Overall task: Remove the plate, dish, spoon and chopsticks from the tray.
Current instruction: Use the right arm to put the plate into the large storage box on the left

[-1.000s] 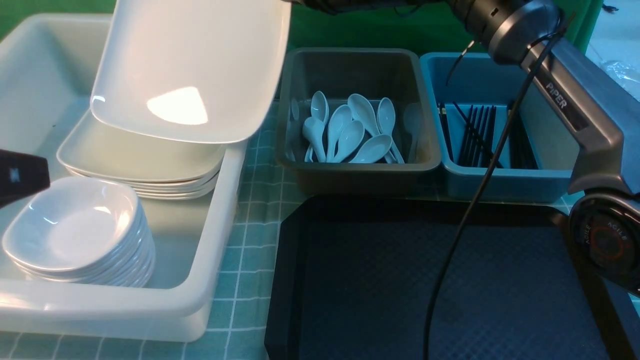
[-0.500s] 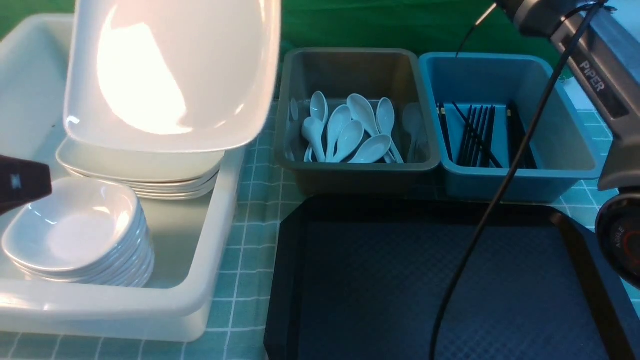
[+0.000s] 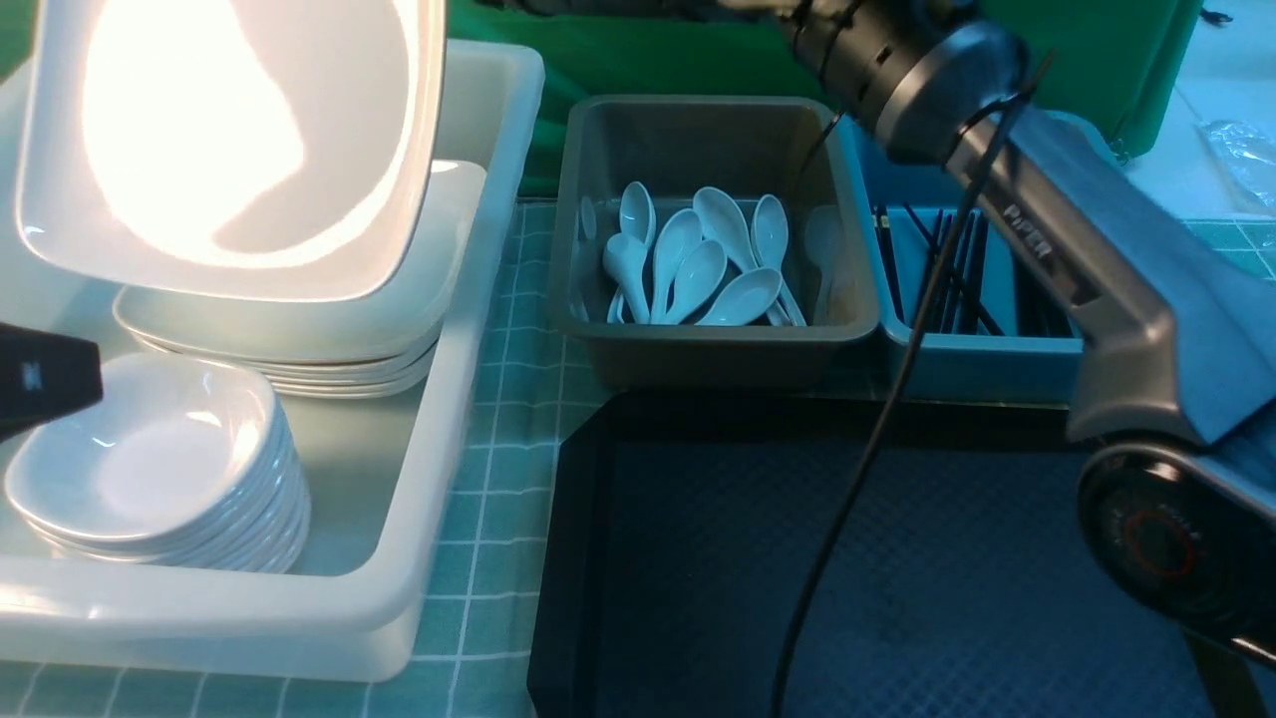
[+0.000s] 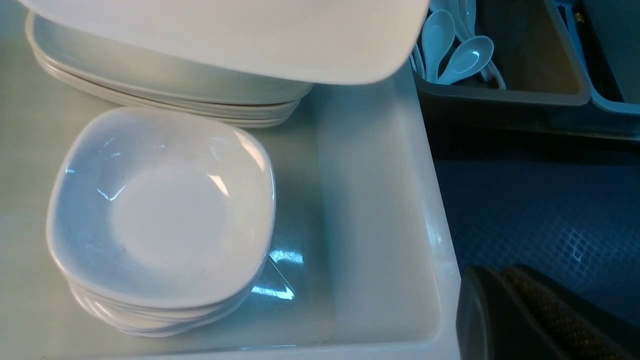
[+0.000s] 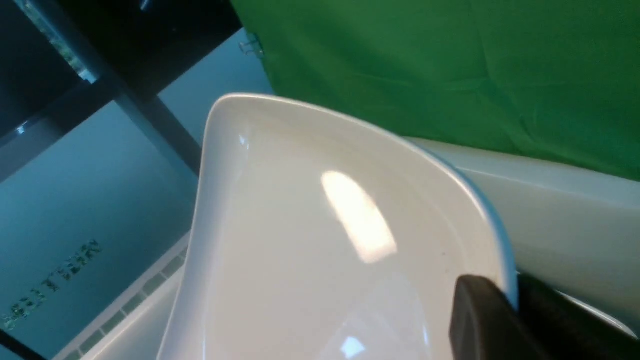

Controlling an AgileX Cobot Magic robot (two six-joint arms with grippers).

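Observation:
My right gripper [image 5: 515, 296] is shut on the rim of the large white plate [image 5: 325, 240]. The plate [image 3: 229, 150] hangs steeply tilted over the far end of the white tub [image 3: 439, 479], above a stack of similar plates [image 3: 299, 339]. The black tray [image 3: 997, 578] in front of me shows only its bare cross-hatch floor. My left gripper [image 4: 500, 280] is shut on nothing, high above the tub's left side. White spoons [image 3: 698, 259] lie in the grey tub, and black chopsticks [image 3: 947, 264] lie in the blue tub. A stack of small white dishes [image 3: 150, 459] sits in the white tub.
The grey tub [image 3: 713, 344] and the blue tub [image 3: 987, 359] stand side by side behind the tray. My right arm [image 3: 1057, 249] reaches across above the blue tub, its cable [image 3: 847, 519] hanging over the tray. A green backdrop closes the far side.
The plate has moved left and tipped steeper over the white tub. My right arm has swung left across the blue tub. The left arm has not moved.

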